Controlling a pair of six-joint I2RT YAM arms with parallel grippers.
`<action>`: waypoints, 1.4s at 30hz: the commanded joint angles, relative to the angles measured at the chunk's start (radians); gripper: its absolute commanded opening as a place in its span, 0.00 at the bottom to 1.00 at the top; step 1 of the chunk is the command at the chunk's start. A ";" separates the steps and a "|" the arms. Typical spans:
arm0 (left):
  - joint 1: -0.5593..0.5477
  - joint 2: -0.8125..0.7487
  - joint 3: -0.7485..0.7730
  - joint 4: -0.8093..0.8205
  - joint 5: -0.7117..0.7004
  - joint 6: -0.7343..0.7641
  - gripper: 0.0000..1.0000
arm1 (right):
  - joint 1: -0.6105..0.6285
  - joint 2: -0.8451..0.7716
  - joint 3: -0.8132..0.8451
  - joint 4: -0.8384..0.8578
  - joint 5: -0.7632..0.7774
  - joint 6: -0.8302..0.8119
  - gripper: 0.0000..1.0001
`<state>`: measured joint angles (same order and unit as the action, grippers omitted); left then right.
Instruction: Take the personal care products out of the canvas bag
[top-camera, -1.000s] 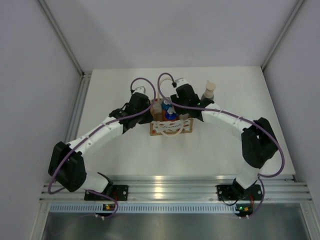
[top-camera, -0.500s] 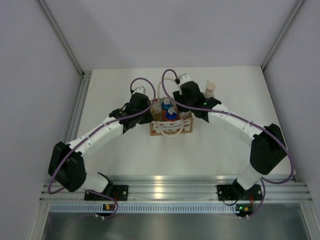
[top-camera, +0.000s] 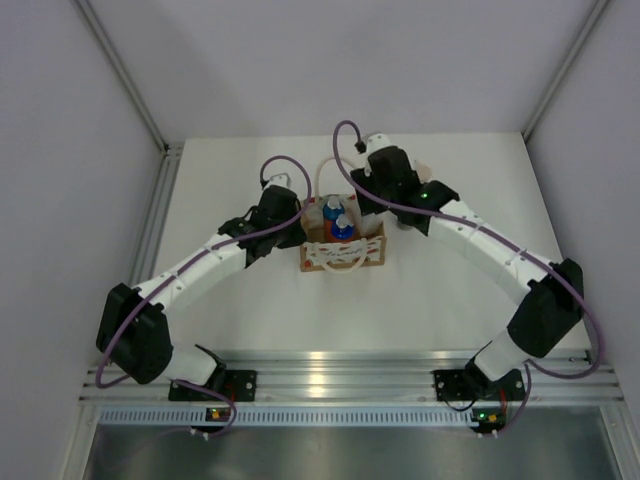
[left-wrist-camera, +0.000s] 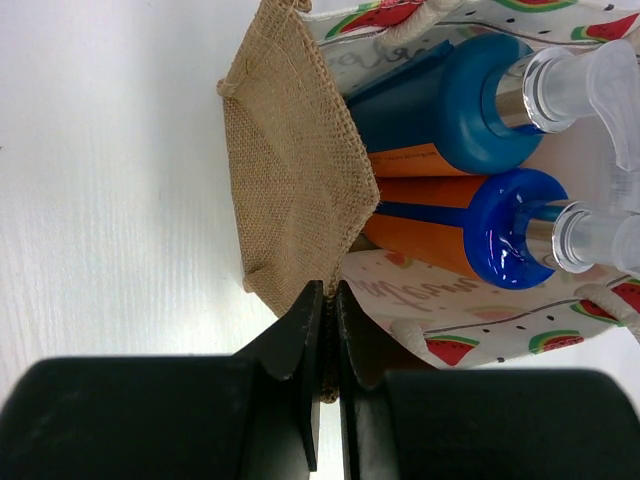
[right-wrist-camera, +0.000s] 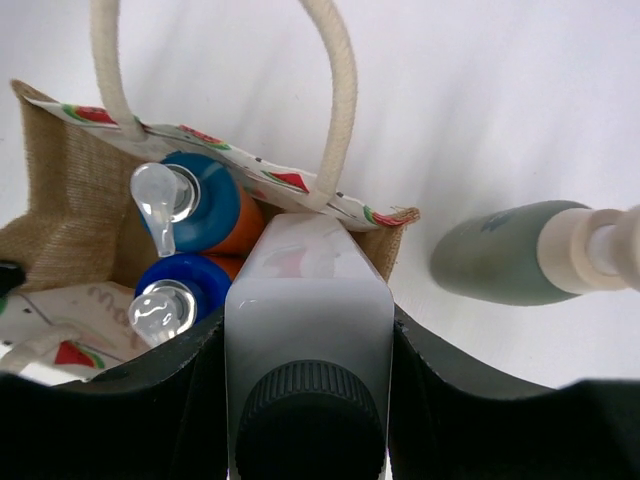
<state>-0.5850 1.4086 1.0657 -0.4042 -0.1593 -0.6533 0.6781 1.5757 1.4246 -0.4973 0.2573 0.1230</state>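
Against the left wall of the canvas bag, the left gripper was pinched tight on the burlap, its two dark fingers closed with a fold of the brown weave caught between them near the bag's near-left corner. The bag sat on the white table, its cream lining printed with small watermelon slices and its rope handles looping up from the rim. Inside the bag, side by side and touching, were the blue-and-orange bottle and the orange bottle, each with a blue shoulder and a clear cap, both standing about upright. At the bag's right end, the right gripper was clamped on the white squarish bottle, one finger on each flat side, the dark cap toward the wrist and the bottle's far end at the rim by the bag's right corner; whether it was fully clear of the bag could not be told. Right of the bag and apart from it, the grey-green bottle with its beige pump top rested on the table.
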 joint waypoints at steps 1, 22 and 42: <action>-0.003 -0.049 -0.010 0.013 -0.034 -0.006 0.00 | 0.005 -0.134 0.154 0.016 0.049 -0.031 0.00; -0.003 -0.060 -0.019 0.013 -0.034 -0.017 0.00 | -0.078 -0.351 0.113 -0.121 0.165 -0.031 0.00; -0.003 -0.054 -0.033 0.013 -0.052 -0.008 0.00 | -0.241 -0.482 -0.403 0.062 -0.007 0.043 0.00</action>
<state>-0.5861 1.3922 1.0489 -0.4038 -0.1799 -0.6605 0.4538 1.1652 1.0058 -0.6510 0.2607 0.1452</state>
